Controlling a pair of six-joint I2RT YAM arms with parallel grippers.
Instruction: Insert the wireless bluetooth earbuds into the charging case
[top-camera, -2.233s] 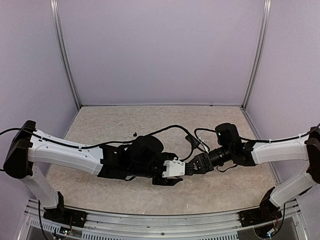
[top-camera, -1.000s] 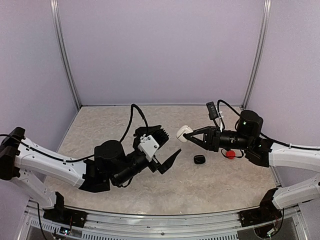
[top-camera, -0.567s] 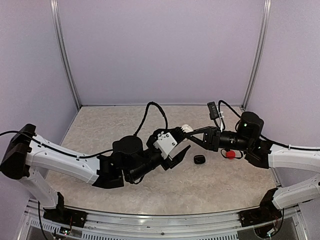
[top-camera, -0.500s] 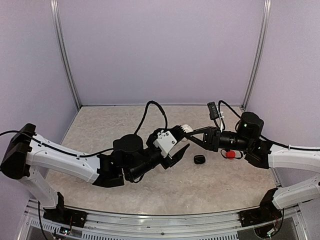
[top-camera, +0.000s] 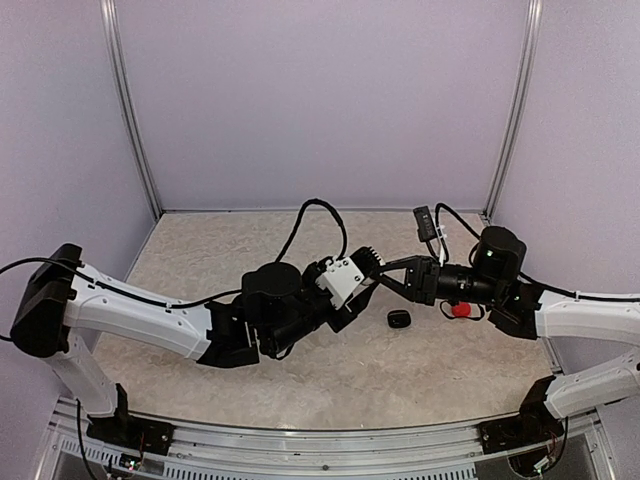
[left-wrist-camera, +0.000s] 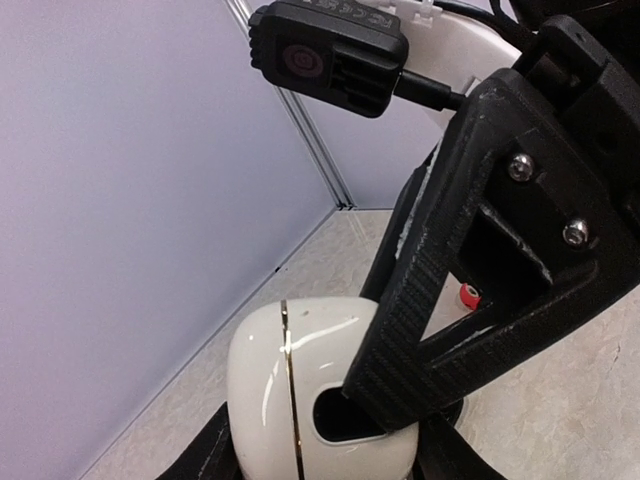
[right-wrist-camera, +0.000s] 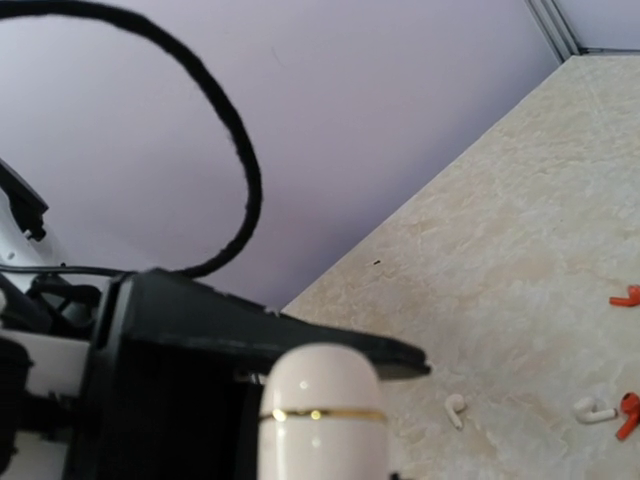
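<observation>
**Task progress: early stage, no earbud seated.** The right gripper (top-camera: 385, 272) is clamped tight on the white case (left-wrist-camera: 300, 400) and holds it in the air above the table (top-camera: 250, 250), at the centre of the top view. In the left wrist view, one ribbed finger of that gripper lies across the front of the case. The gold seam round the case reads as a closed line in both wrist views, so the lid is judged shut.

The left gripper (top-camera: 362, 278) meets the case from the left of the frame. Dark shapes flank the case at the bottom edge of the left wrist view. Whether its jaws are pressing on the case cannot be told.

The earbuds lie loose on the table at the lower right of the right wrist view: a white earbud (right-wrist-camera: 455, 408), a second white one (right-wrist-camera: 595, 410), and two red ones (right-wrist-camera: 628, 296) (right-wrist-camera: 628, 415). A black case (top-camera: 399, 319) and a red case (top-camera: 460, 309) rest on the table below and right of centre in the top view.

Done: the case is lifted and presented between the arms. Left, by judgement: open the lid, then pick up the earbuds and seat them.
</observation>
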